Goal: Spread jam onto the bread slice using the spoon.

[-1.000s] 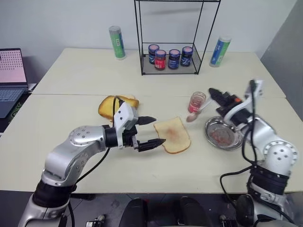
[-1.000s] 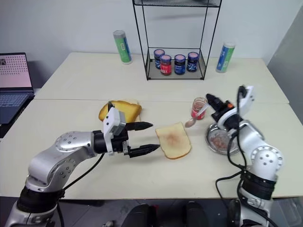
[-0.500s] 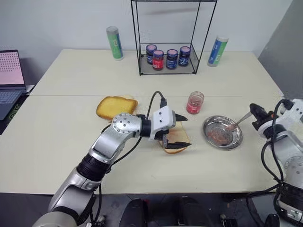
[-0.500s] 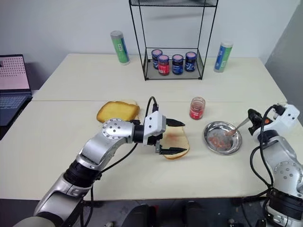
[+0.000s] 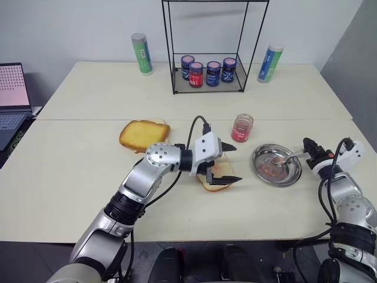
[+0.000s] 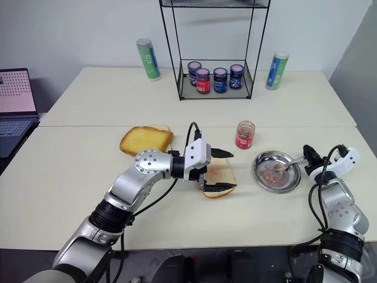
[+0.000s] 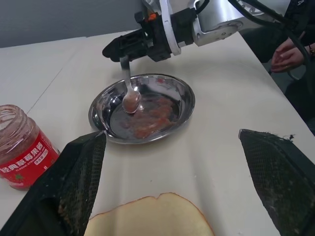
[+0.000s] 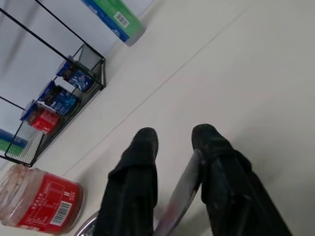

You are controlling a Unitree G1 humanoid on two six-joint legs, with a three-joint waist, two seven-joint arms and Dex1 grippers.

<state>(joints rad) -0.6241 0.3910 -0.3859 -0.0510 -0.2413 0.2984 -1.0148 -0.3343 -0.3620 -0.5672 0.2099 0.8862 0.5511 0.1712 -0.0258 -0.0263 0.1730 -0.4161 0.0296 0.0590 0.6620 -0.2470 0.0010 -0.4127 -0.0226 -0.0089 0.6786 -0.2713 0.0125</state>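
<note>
Our left end effector (image 5: 225, 165) with fingers spread wide over the bread slice (image 5: 217, 175) on the counter (image 5: 70, 171), our right end effector (image 5: 307, 150) slightly parted around the spoon (image 5: 285, 157), its bowl in the steel dish (image 5: 276, 165), jam (image 5: 241, 128) jar between slice and dish

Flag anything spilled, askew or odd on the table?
Jam residue is smeared inside the steel bowl as well as in the jam jar; the spoon rests bowl-down in it. The bread slice carries a faint pink smear. Nothing spilled on the table.
</note>
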